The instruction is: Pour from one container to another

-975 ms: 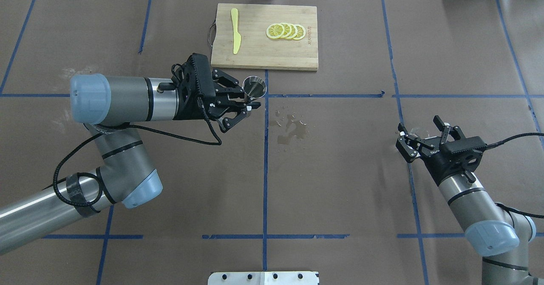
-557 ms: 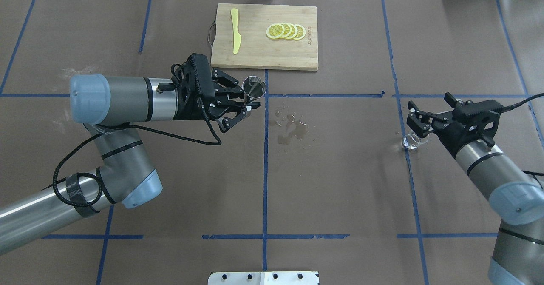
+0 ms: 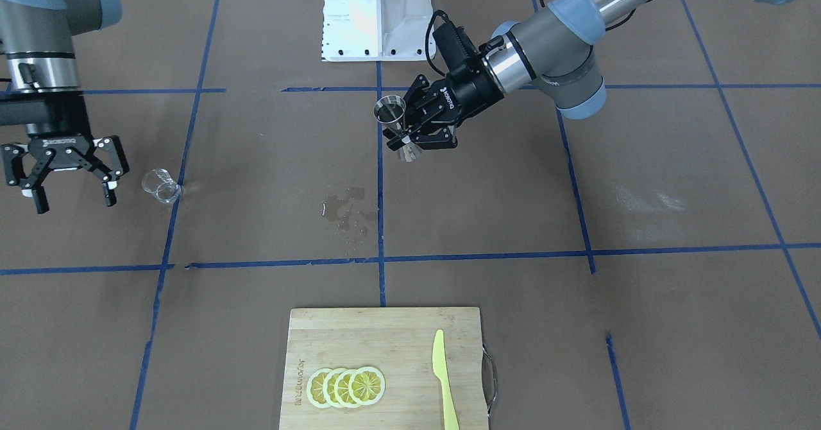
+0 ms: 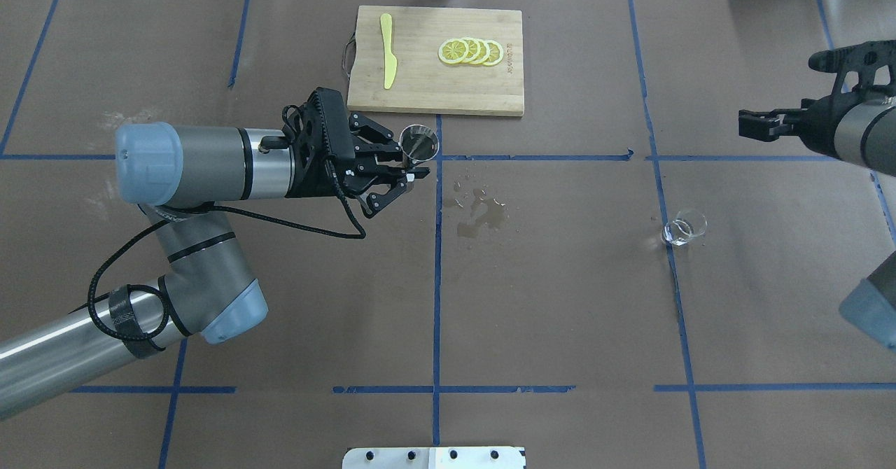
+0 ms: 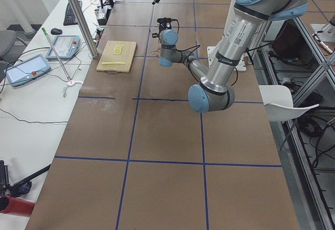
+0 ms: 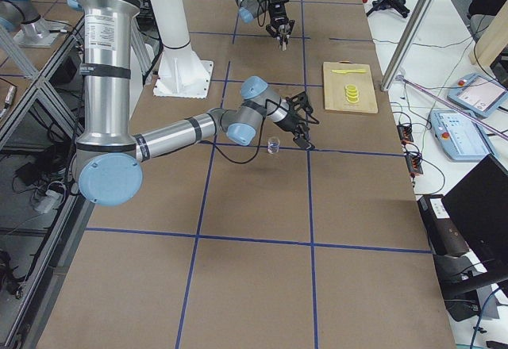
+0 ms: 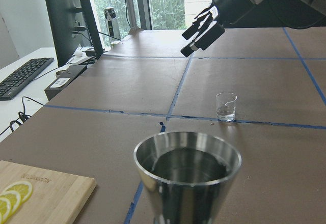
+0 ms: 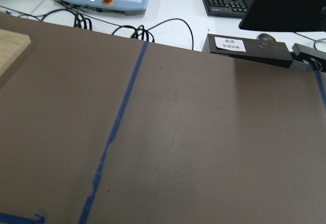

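Jigger (image 7: 187, 175) gleaming: polished steel, smooth bright rim. Glass cup (image 7: 225, 107) clear and glossy. Table paper (image 4: 560, 301) brown and matt; a wet patch (image 4: 483, 213) shines on it near the cutting board (image 4: 434, 84), pale smooth-grained wood. Knife (image 4: 388, 52) on the board, yellow plastic.

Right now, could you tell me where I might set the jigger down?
Bare paper lies between the puddle and the cup, and between them and the base. It is crowded beside the board, where the left tool holds the jigger.
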Controlling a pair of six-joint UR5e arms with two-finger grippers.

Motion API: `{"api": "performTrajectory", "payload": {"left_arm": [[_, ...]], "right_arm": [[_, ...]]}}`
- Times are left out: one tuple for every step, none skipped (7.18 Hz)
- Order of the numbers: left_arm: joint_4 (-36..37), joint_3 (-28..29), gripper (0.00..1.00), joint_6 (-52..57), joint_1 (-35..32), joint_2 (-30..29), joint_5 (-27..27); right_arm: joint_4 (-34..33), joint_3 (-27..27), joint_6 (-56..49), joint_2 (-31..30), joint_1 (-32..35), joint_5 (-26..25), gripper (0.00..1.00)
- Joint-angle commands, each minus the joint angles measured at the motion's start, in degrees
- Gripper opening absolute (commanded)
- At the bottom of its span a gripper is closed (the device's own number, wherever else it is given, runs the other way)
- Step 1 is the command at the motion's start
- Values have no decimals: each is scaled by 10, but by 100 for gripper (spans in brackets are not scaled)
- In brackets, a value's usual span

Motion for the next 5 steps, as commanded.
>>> {"api": "performTrajectory", "payload": {"left_arm": [[0,1,0,0,0,0,0],[0,1,0,0,-1,0,0],[0,1,0,0,-1,0,0],[0,1,0,1,-3,1,0],[0,1,0,17,-3,0,3]], "right_arm": [[-163,-2,-170,34,148,198,100],[-214,-13,-264,31,201,261,100],[-262,-46,-342,30,256,334,100],[-303,-68,-439,23,292,357,100],[-351,-84,-520,10,315,356,100]]}}
